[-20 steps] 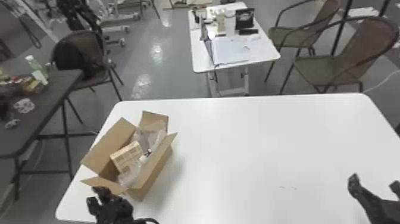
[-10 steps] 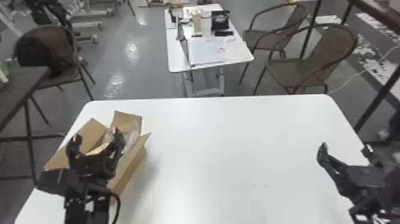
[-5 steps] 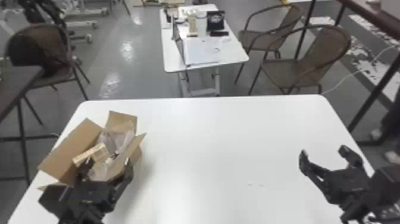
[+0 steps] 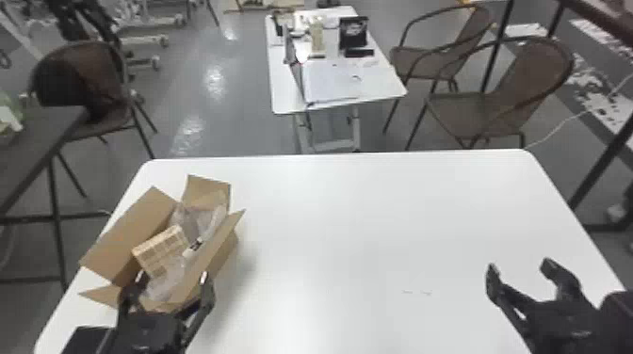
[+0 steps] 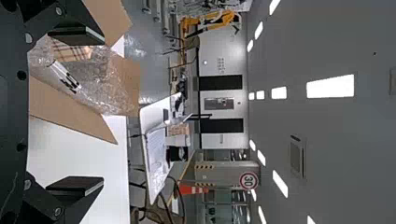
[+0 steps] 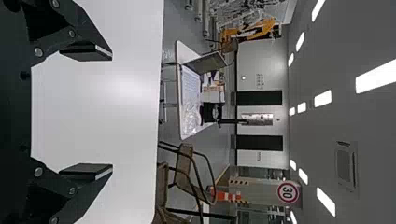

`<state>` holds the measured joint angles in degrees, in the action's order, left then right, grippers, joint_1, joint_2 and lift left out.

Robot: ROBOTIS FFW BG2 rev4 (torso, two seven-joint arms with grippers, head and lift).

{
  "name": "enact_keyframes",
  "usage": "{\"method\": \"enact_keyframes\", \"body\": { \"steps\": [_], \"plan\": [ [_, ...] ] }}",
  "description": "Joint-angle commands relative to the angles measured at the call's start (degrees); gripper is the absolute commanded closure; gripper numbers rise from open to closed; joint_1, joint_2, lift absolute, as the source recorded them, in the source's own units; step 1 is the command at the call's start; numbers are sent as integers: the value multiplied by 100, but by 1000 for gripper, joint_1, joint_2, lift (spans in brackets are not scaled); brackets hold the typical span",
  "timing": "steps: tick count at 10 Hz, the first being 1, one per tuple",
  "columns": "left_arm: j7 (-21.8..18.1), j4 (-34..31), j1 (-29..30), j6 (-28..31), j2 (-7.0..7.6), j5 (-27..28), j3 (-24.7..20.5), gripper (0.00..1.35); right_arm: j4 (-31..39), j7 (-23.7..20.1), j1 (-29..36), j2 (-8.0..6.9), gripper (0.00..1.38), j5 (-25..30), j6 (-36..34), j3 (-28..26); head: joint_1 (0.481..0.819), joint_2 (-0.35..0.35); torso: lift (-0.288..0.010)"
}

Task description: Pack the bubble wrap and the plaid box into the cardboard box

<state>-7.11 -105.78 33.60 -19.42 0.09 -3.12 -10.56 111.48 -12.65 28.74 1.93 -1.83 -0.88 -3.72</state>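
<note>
White surface [image 4: 358,226] spreading across the foreground. Smaller white table [image 4: 285,94] standing beyond it, bearing papers [image 4: 332,82] and a black box [image 4: 353,32]. Two brown chairs [image 4: 499,103] standing to its right in the head view; another chair [image 4: 80,80], dark cloth-like bulk on it (unclear what), sitting at left beside a dark table [image 4: 42,141]. Orange traffic cone [image 6: 226,195] standing farther back, a round "30" sign [image 6: 288,192] showing near it. Ceiling lights [image 6: 322,98] glowing.

Cardboard box [image 4: 219,254]: matt brown card. Bubble wrap [image 5: 109,77]: clear, glossy, crinkled plastic. Surface [image 4: 358,226] is smooth white with a soft sheen; fingers [image 5: 74,35] matt black; floor [image 4: 235,94] smooth, grey, glossy under the lights.
</note>
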Motion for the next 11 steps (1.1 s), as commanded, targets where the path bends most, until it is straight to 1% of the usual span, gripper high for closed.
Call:
{"method": "enact_keyframes", "body": {
  "steps": [1,3,5,7,10,11],
  "plan": [
    [-1,-4,41,26,-24,-110,63,231,23,-1,0,44,420,-2,-132,2,695,115,-18],
    [193,-4,208,8,-24,-268,125,231,23,-1,9,70,420,-28,-185,2,695,111,-18],
    [202,-4,252,-27,-24,-251,90,231,58,-10,44,88,418,-37,-220,2,695,117,-18],
    [210,-4,322,-88,-24,-260,72,231,129,-36,140,185,418,-54,-308,2,695,122,-18],
    [210,5,235,-106,-24,-154,81,231,137,-54,105,185,418,-37,-325,11,695,122,-18],
    [210,14,191,-97,-24,-119,90,231,146,-124,96,185,418,-54,-334,11,695,122,-18]
  ]
}}
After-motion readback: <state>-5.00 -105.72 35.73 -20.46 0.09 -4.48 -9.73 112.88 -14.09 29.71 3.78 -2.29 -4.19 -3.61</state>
